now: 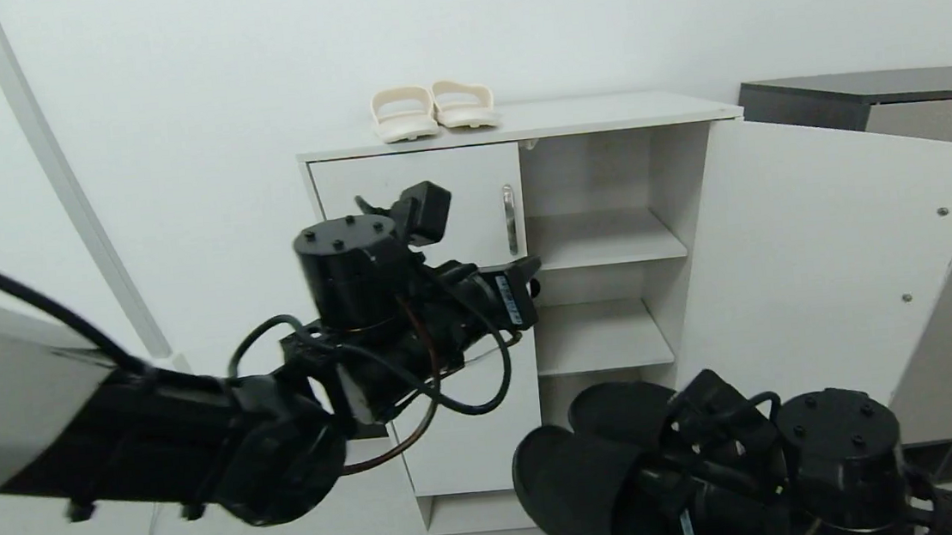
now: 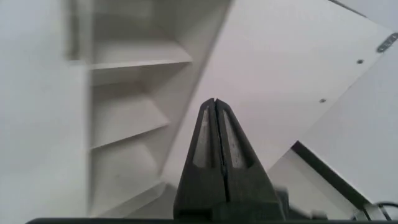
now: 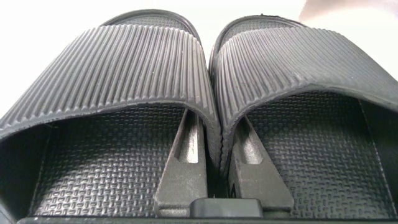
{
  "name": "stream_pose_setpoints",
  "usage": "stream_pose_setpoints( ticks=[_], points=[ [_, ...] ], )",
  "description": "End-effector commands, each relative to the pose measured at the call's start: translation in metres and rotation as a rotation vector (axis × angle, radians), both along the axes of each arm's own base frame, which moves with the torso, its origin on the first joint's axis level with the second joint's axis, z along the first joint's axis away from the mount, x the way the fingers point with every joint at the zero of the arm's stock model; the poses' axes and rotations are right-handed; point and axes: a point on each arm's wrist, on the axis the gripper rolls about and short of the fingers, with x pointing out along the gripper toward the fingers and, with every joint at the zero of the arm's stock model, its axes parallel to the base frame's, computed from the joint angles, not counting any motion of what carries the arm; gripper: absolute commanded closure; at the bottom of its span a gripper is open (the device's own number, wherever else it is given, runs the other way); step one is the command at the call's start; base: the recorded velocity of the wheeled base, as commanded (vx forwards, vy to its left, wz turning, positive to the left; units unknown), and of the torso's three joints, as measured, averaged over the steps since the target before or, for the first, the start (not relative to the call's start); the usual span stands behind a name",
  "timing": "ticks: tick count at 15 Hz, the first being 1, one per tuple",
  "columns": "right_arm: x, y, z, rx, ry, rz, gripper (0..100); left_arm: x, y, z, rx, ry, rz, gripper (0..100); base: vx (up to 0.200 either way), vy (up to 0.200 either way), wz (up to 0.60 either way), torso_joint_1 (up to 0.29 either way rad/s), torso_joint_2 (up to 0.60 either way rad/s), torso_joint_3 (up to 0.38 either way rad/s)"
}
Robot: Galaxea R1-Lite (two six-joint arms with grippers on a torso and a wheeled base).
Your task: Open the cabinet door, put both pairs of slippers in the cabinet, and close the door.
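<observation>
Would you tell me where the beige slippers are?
In the head view, the beige slippers sit on the cabinet top, above its closed left door.

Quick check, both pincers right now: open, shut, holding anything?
Left pincer: shut, holding nothing.
Right pincer: shut on the black slippers, pinching the pair's inner sides together.
</observation>
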Motion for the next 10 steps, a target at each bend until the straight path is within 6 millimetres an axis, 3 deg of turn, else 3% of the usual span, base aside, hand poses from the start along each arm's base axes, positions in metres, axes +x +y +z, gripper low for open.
stream_pose_setpoints(
  ticks=[1,3,5,10],
  points=[
    [0.033,0.020,-0.014,-0.002,-0.027,-0.156,100,-0.052,0.067,0.022,0.049,-0.033,0.173,100,0.000,0.000,0.00,0.000,0.00,0.000],
    [0.051,0.027,-0.013,0.004,-0.067,-0.270,100,-0.092,0.107,0.019,0.169,-0.085,0.316,100,0.000,0.000,0.00,0.000,0.00,0.000],
    [0.067,0.034,-0.013,0.018,-0.102,-0.364,100,-0.134,0.139,0.024,0.174,-0.143,0.461,100,0.000,0.000,0.00,0.000,0.00,0.000],
    [0.089,0.043,-0.015,0.017,-0.076,-0.507,100,-0.217,0.203,-0.010,0.270,-0.046,0.808,100,0.000,0.000,0.00,0.000,0.00,0.000]
  ],
)
